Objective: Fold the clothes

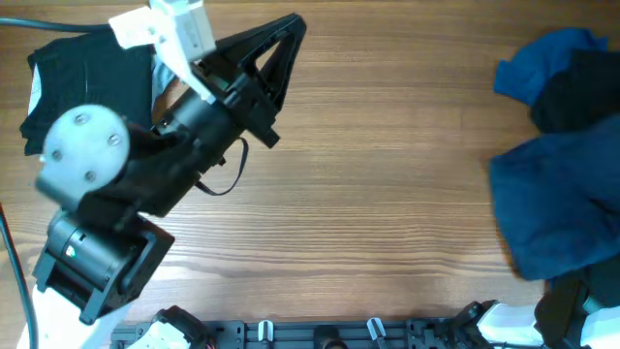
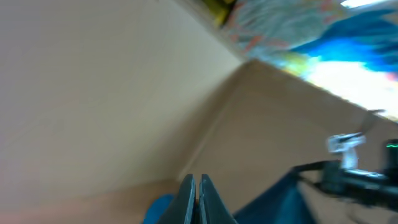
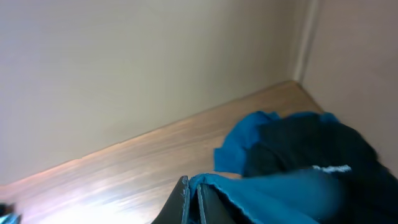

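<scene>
The wooden table [image 1: 387, 194] carries the clothes in two places. At its far left corner lies a black garment [image 1: 82, 68], spread fairly flat and partly covered by the left arm [image 1: 145, 165], which reaches diagonally from the near left edge toward the far middle of the table. At the right edge sits a loose heap: a bright blue garment [image 1: 542, 63] at the far end and a black piece [image 1: 581, 97] lying against it. Nearer the robot, a dark blue denim garment [image 1: 557, 208] hangs from the right gripper, running off the right side of the overhead view.

The left gripper [image 2: 196, 194] is clenched, its two fingers pressed flat together with nothing between them. It hangs above the table, clear of the black garment, and points toward the heap on the right.

The right gripper [image 3: 191, 200] is likewise clenched, high at the near right corner. In the right wrist view, the hem of the dark blue denim garment lies right against one finger. The picture is soft there, but the cloth is pinched in the gripper. Beyond the hem, the black piece and the bright blue garment rest on the wood near the wall.
</scene>
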`<state>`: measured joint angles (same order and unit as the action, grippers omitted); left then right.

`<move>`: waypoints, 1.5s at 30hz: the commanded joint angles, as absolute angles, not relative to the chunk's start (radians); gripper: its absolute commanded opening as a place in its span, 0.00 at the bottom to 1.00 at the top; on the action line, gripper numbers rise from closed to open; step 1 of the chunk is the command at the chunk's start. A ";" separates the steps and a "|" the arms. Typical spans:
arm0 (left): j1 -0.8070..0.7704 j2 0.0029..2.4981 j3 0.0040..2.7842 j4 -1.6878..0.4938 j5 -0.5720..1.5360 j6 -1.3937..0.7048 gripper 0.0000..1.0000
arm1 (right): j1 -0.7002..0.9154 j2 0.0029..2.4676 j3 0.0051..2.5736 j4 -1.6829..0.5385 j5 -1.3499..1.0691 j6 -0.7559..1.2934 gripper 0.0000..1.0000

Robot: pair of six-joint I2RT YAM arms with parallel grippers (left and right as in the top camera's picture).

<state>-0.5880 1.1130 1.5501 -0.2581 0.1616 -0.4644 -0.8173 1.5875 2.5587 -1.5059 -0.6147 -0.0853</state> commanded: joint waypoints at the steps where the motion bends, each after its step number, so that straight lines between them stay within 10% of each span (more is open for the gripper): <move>1: -0.584 1.185 1.556 -0.362 0.077 -0.422 0.04 | -0.799 1.567 2.575 -1.506 -0.719 -0.124 0.04; 10: -0.357 1.415 1.556 -0.461 0.388 -0.403 0.10 | -0.679 1.506 2.575 -1.503 -0.865 -0.139 0.04; 14: -0.170 1.554 1.556 -0.445 0.857 -0.396 0.45 | -0.517 1.411 2.575 -1.434 -1.009 -0.127 0.04; 22: -0.121 1.788 1.556 -0.340 1.241 -0.395 0.73 | -0.465 1.333 2.575 -1.135 -1.271 0.091 0.04; 34: -0.037 1.908 1.555 -0.298 1.499 -0.325 0.70 | -0.465 1.368 2.575 -1.033 -1.279 0.157 0.04; 45: -0.036 1.912 1.555 -0.747 1.300 -0.033 0.71 | -0.465 1.416 2.575 -1.032 -1.279 0.157 0.04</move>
<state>-0.0261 1.9057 1.5547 -0.6796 1.3495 -0.1242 -0.4671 1.4376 2.5664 -1.0454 -1.2747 0.1463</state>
